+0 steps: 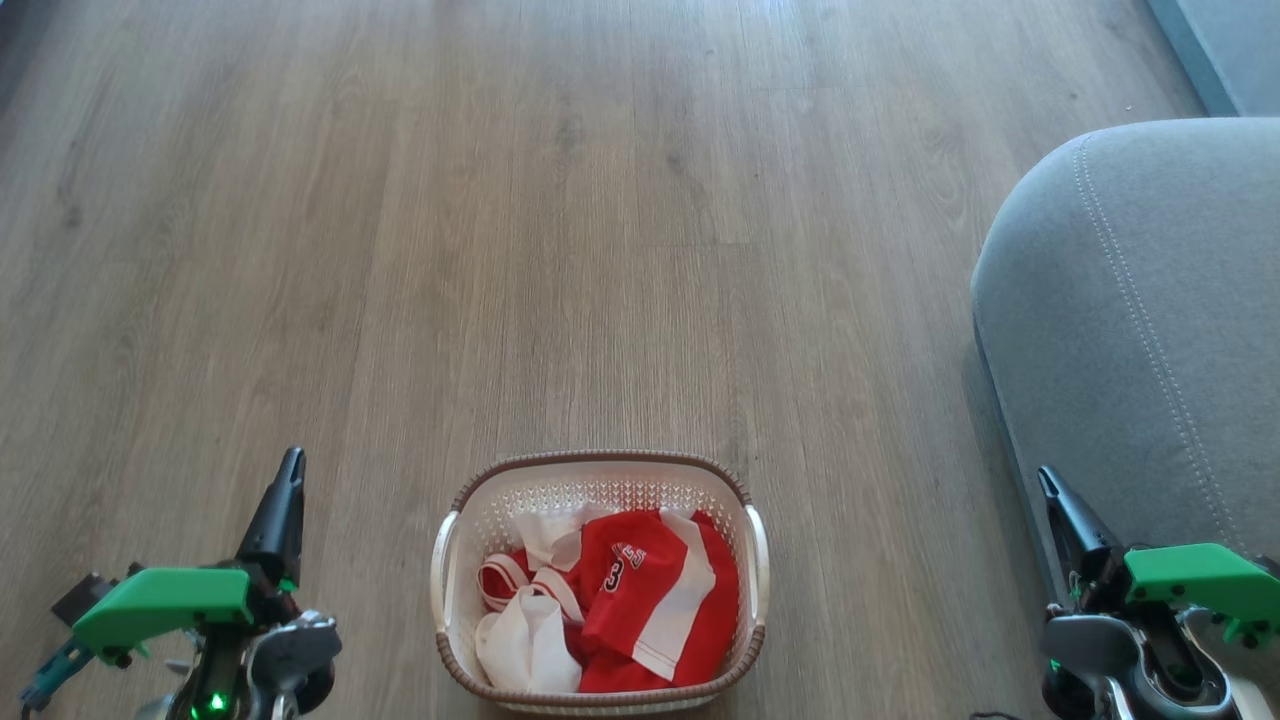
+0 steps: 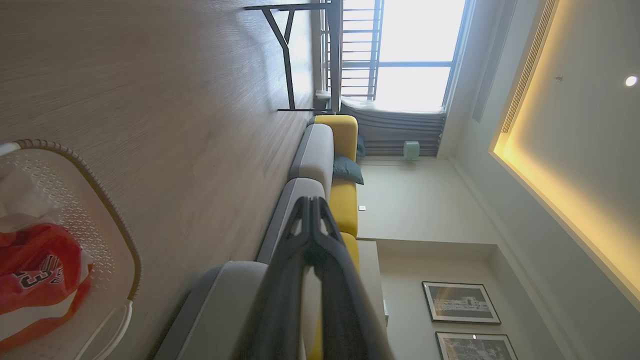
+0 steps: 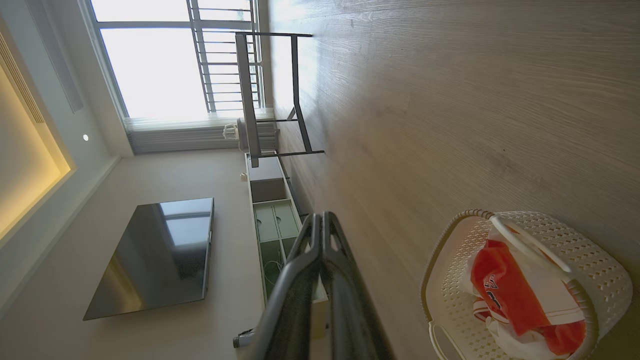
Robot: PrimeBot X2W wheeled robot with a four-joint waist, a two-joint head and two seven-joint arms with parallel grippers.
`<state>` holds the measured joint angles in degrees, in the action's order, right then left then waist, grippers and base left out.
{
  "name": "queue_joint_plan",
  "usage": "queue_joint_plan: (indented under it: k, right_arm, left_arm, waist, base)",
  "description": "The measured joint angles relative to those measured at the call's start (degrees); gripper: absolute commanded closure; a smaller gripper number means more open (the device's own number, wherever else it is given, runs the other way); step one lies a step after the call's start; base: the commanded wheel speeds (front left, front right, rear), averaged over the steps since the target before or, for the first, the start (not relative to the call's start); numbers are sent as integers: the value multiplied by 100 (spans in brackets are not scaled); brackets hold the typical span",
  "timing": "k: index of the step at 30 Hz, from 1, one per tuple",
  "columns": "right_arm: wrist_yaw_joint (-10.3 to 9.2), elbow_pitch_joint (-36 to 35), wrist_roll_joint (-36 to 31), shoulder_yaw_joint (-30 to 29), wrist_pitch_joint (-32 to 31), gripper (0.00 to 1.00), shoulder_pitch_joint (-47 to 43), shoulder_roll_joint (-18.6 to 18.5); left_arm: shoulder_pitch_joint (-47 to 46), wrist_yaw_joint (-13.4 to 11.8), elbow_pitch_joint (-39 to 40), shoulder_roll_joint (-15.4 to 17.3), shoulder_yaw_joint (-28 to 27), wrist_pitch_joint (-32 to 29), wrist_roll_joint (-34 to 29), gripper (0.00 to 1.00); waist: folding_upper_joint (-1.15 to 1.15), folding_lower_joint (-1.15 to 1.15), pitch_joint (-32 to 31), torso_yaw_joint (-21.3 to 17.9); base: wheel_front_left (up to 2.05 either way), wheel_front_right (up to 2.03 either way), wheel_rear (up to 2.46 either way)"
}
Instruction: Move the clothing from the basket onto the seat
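With the left claw and right claw pressed together and empty, the clothing is heaped in the basket at six o'clock, and nothing is yet laid on the seat at three o'clock.

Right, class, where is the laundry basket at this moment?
In the head view the basket stands on the wood floor at bottom centre, directly before the robot, with the grey seat off to its right.

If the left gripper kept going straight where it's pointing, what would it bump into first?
Nothing close: the left gripper is shut, with open floor ahead of it. Its wrist view lines it up with the far grey-and-yellow sofa, so probably that, though depth is unclear.
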<state>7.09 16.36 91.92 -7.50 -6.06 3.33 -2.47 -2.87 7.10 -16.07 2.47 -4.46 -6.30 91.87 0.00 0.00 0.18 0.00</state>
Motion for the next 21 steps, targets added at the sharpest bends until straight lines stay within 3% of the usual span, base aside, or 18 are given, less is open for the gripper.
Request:
queue_joint_plan:
  k: [7,8,14,21]
  right_arm:
    - [0,0,0,0,0,100,0,0]
    - [0,0,0,0,0,0,0,0]
    - [-1,492,-1,37,3,0,-292,53]
    - [-1,508,-22,108,46,0,-313,53]
  left_arm:
    - [0,0,0,0,0,0,0,100]
    - [0,0,0,0,0,0,0,0]
    - [388,-7,-506,-25,24,7,-2,0]
    - [349,-7,-547,-34,69,91,-8,0]
  waist:
    - [0,0,0,0]
    - [0,0,0,0]
    - [0,0,5,0]
    - [0,0,14,-2]
  base:
    - [0,0,0]
    - [0,0,0]
    - [0,0,0]
    - [0,0,0]
